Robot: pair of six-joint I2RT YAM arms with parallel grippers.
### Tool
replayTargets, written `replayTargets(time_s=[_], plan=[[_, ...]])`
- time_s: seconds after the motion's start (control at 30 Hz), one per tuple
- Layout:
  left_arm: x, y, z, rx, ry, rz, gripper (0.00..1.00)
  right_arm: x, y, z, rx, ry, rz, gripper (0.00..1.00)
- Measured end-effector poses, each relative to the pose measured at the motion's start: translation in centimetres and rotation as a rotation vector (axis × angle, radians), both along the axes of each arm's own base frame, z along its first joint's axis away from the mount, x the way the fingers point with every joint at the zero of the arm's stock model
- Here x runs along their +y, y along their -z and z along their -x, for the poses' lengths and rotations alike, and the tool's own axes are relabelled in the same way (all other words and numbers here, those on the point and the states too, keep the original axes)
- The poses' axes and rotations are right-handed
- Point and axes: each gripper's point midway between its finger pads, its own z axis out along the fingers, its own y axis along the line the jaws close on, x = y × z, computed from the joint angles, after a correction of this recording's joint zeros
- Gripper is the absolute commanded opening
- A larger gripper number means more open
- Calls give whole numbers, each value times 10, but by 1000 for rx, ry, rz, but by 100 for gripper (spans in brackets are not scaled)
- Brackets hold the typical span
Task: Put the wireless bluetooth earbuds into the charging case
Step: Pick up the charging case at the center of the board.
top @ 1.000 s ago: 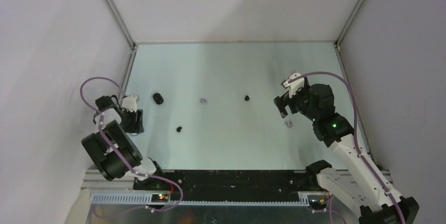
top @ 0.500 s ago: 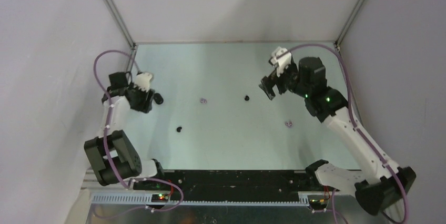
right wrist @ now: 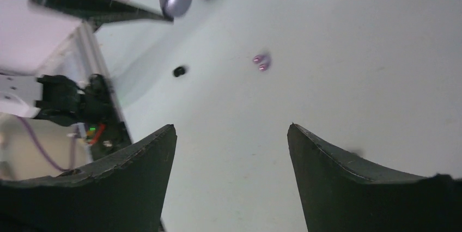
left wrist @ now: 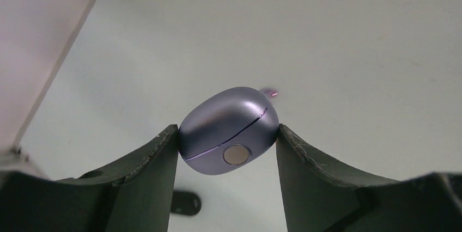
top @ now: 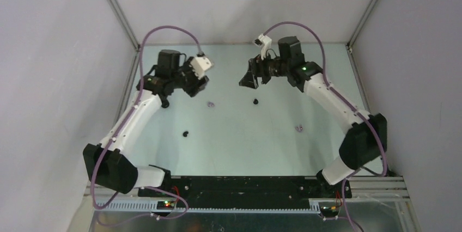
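Close to the near edge of the counter (top: 239, 153) lie a black earbud (top: 186, 133), left of middle, and a lilac earbud (top: 298, 128), nearer the right edge. Farther in sit a second lilac earbud (top: 210, 104) and a second black earbud (top: 255, 101). Both arms are stretched toward the far edge, wrists turned inward. The left gripper (left wrist: 228, 134) pinches the closed lilac charging case (left wrist: 226, 117). The right gripper (right wrist: 231, 128) has its jaws spread.

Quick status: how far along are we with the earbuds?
Done: nothing seated yet. Two lilac buds and two black buds lie loose on the table. In hand: the left fingers clamp the lilac case, lid closed; the right fingers are open, empty. Left: open it and seat the buds.
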Motion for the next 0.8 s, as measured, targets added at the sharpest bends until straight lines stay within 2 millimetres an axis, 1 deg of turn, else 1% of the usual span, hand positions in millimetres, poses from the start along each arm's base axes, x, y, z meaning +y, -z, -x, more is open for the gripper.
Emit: replayTargets(time_s=[0.03, 0.1, 0.2, 0.27, 0.37, 0.5, 0.6, 0.7, 0.73, 0.8], plan=[[-17, 2, 7, 0, 58, -2, 55, 7, 12, 1, 73, -16, -17, 77], [-39, 8, 20, 8, 139, -5, 55, 17, 27, 2, 174, -39, -47, 75], [-59, 22, 39, 31, 229, -11, 55, 30, 42, 4, 310, -65, -95, 74], [-67, 30, 50, 43, 267, -12, 55, 37, 51, 6, 385, -77, -119, 73], [-75, 41, 67, 49, 317, -12, 55, 51, 63, 10, 473, -107, -145, 67], [-88, 44, 84, 21, 375, -5, 55, 75, 80, 27, 588, -177, -158, 66], [-96, 50, 93, 9, 402, 5, 55, 92, 87, 47, 634, -238, -147, 65], [-100, 58, 97, 13, 411, 10, 55, 104, 88, 66, 655, -297, -137, 64], [-101, 61, 98, 16, 411, 14, 54, 107, 89, 71, 652, -312, -132, 64], [-100, 63, 100, 22, 403, 18, 54, 109, 91, 74, 650, -314, -120, 62]])
